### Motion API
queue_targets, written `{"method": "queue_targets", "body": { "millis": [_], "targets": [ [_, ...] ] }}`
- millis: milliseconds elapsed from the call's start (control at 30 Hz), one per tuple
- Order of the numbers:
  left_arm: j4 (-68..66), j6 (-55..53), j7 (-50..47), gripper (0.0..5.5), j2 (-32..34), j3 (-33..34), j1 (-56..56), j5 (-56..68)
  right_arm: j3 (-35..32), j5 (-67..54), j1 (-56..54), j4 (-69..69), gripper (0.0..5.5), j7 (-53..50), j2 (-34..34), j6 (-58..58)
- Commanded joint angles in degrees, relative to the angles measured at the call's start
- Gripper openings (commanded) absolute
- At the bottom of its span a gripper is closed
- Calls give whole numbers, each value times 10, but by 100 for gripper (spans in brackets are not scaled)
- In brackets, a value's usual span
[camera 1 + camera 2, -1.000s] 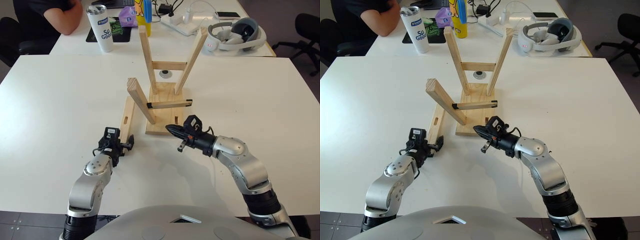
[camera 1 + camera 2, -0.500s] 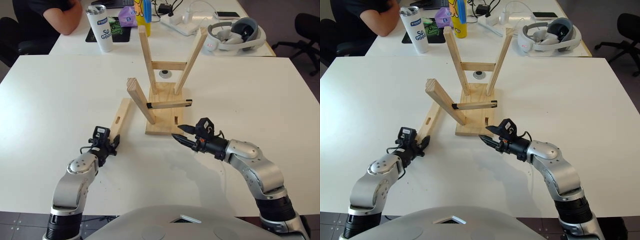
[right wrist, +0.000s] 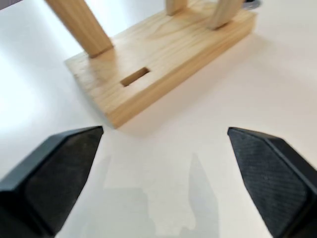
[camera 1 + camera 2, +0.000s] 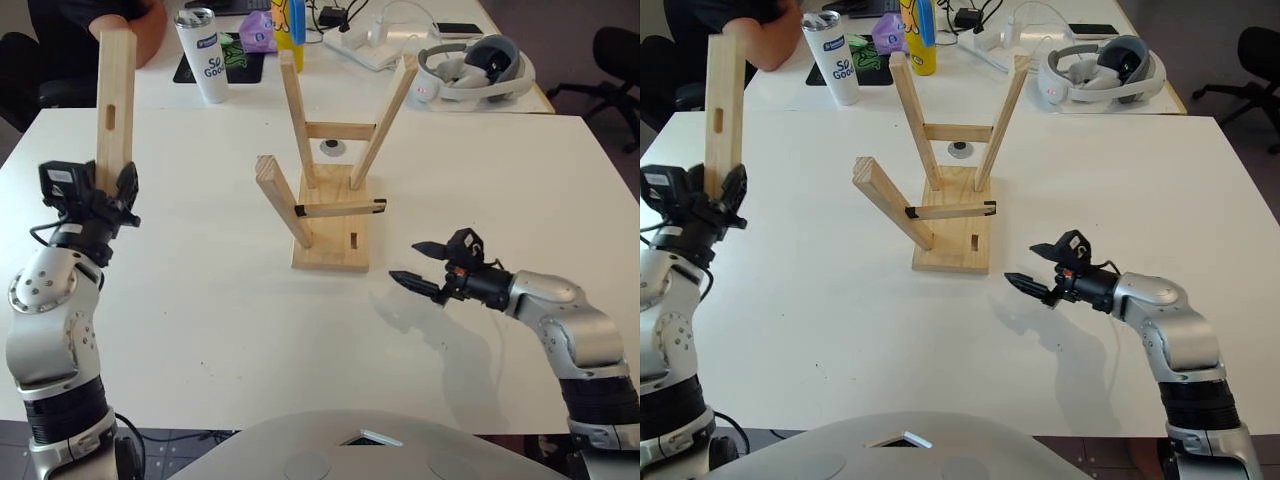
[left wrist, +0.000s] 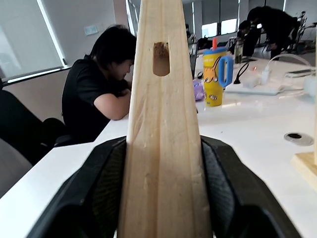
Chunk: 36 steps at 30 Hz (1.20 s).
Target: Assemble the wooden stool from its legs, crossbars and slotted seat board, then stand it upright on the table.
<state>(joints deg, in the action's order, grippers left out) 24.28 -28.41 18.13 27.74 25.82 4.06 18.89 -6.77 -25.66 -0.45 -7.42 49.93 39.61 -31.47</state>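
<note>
So, starting at the left: our left gripper [image 4: 108,196] is pinching the lower end of a loose pale wooden leg [image 4: 115,95] with an oval slot through it. It holds the leg slanting forward in the air over the left edge of the white table [image 4: 520,170], well apart from the rest of the build.

Behind, on the far desk, we've got a white insulated tumbler [image 4: 203,55] with dark lettering on it, which we're not reading out.

In the middle, the flat rectangular wooden seat board [image 4: 330,252] lies on the table. Two slanted legs stand in its far end, tied by a short plain crossbar [image 4: 338,130]. A third leaning leg [image 4: 283,200] stands at the near left, with a black-tipped crossbar [image 4: 340,209] coming off it. One slot [image 4: 356,240] is open.

On the right, our right gripper [image 4: 408,262] hangs just off the board's near corner, fingers spread, holding nothing.

We'd say we're most of the way there: the fourth leg goes in, then we flip it upright.
</note>
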Motion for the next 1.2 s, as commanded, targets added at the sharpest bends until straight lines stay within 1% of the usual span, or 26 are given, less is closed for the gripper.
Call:
{"method": "queue_targets", "body": {
  "millis": [33,67,133,233,333,400,500,667,833,1000,1200],
  "targets": [
    [-47,33,56,208,30,1,81,46,-89,-3,-63,46,522,-39,4,69],
    [-54,34,72,208,36,0,99,62,-108,-22,-79,54,538,-44,1,57],
    [-65,31,106,208,53,-2,141,97,-139,-98,-120,59,540,-25,5,-6],
    [-75,2,163,208,85,-8,196,158,-175,-217,-212,62,540,-31,-5,-88],
    [-108,-58,232,208,118,-26,287,246,-175,-342,-303,41,540,-62,-42,-169],
    [-150,-98,291,208,136,-61,360,281,-161,-412,-343,23,540,-91,-81,-203],
    [-211,-146,371,208,149,-113,451,308,-128,-478,-375,-7,540,-132,-137,-228],
    [-279,-210,464,208,152,-167,520,328,-114,-551,-382,-21,540,-182,-191,-230],
    [-338,-269,534,208,160,-197,546,334,-127,-592,-386,-21,540,-202,-193,-216],
    [-362,-270,593,208,174,-235,558,298,-118,-586,-395,-20,540,-207,-187,-206],
    [-356,-259,623,208,182,-259,561,263,-109,-591,-408,-23,540,-222,-188,-200]
  ]
}}
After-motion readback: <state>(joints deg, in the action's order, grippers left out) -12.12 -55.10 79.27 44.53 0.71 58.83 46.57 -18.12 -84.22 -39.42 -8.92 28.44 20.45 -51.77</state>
